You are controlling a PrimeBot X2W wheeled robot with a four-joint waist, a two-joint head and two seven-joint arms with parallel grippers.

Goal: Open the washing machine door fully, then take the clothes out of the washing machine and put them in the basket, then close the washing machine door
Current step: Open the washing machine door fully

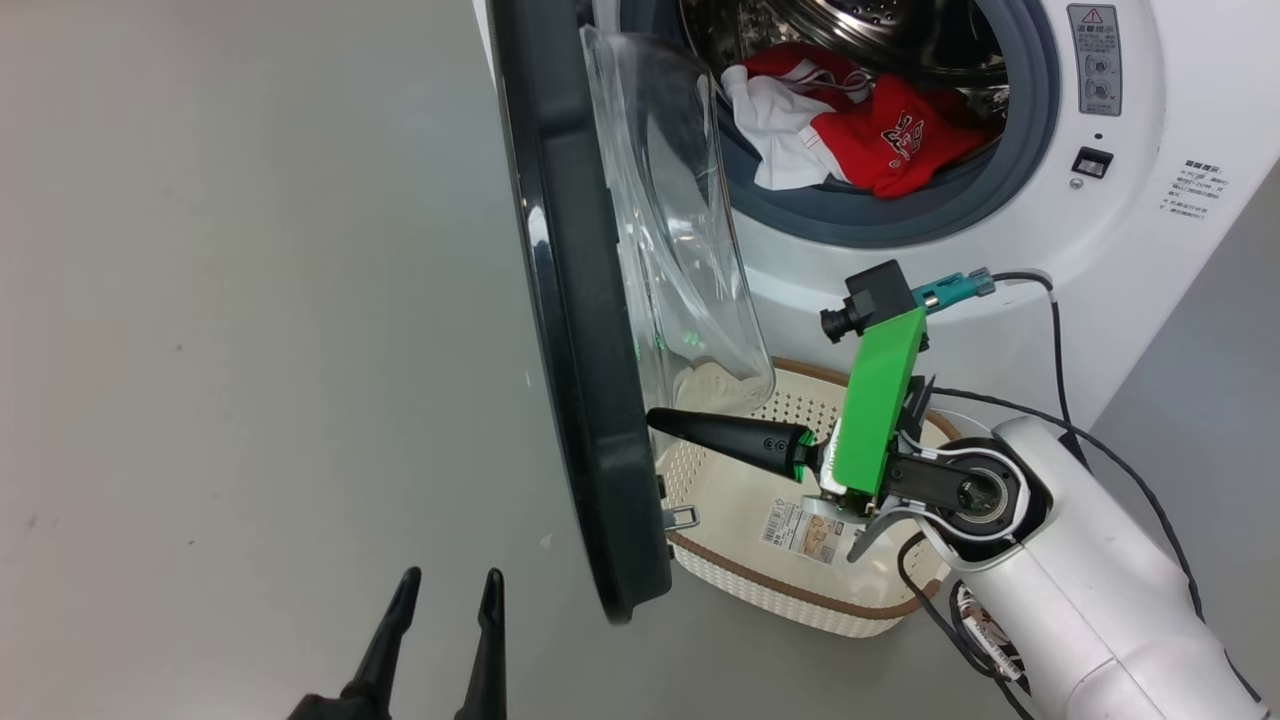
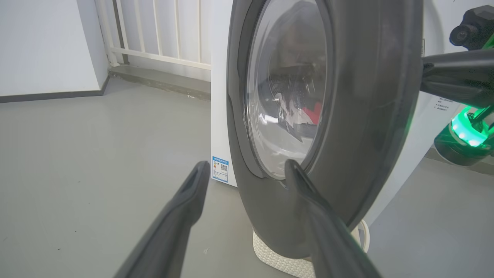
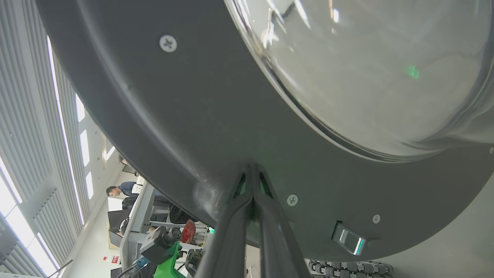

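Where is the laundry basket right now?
In the head view the basket sits on the floor before the washing machine, right of the open door, beneath the right gripper.

Door [image 1: 580,330]: glossy black rim; clear glass bowl with a faint green glint.
Washing machine [image 1: 1000,290]: white body.
Rubber ring [image 1: 870,215]: mid grey, plain.
Drum [image 1: 880,25]: silvery steel, dimpled.
Clothes [image 1: 880,135]: bright red with white panels and stripes; small dark-and-white crest on the red.
Basket [image 1: 800,585]: cream-white, pierced in a regular dot grid; brown woven-look rim.
Paper label [image 1: 805,530]: white and tan.
Floor [image 1: 250,350]: plain grey, a few dark specks.
Left gripper [image 1: 451,574]: matt black.
Right gripper [image 1: 658,419]: black, green glow at the base.
Bracket [image 1: 880,400]: bright green.
Forearm [image 1: 1080,600]: white.
Cables [image 1: 1054,330]: black.
Sticker [image 2: 220,169]: blue border, white centre.
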